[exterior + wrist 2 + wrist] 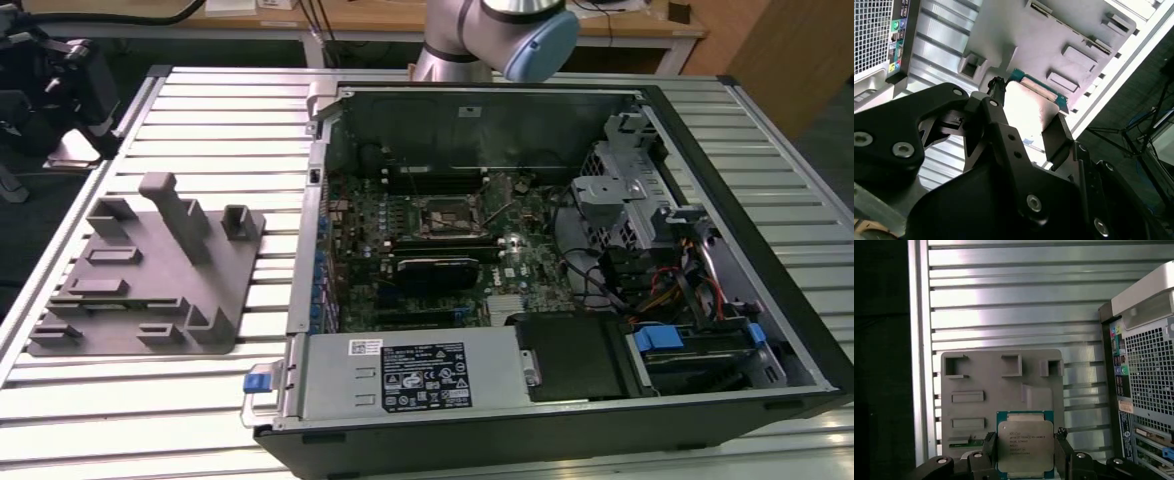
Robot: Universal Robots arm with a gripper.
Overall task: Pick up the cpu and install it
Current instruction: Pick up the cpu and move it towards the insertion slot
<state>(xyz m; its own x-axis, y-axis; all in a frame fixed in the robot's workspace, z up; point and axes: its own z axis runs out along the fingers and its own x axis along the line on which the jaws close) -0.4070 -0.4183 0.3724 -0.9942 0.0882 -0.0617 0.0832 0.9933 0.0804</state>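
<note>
Gripper [1025, 457]: closed on the cpu [1025, 442], fingers [1063, 455] on two opposite edges.
Cpu: you hold it flat between the fingers, clear of the fixture block [999, 385] beyond.
Computer case [1146, 370]: off to the gripper's side.

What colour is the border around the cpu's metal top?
Teal-green, on the cpu; clearest in the first wrist view.

— What carries it all?

— A table [200, 420] of ribbed silver metal slats.

— And directly on it?

— A grey fixture [147, 280] lies flat toward the exterior view's left. An open computer case [561, 440] lies on its side at the exterior view's right, with a narrow strip of bare slats between them.
</note>
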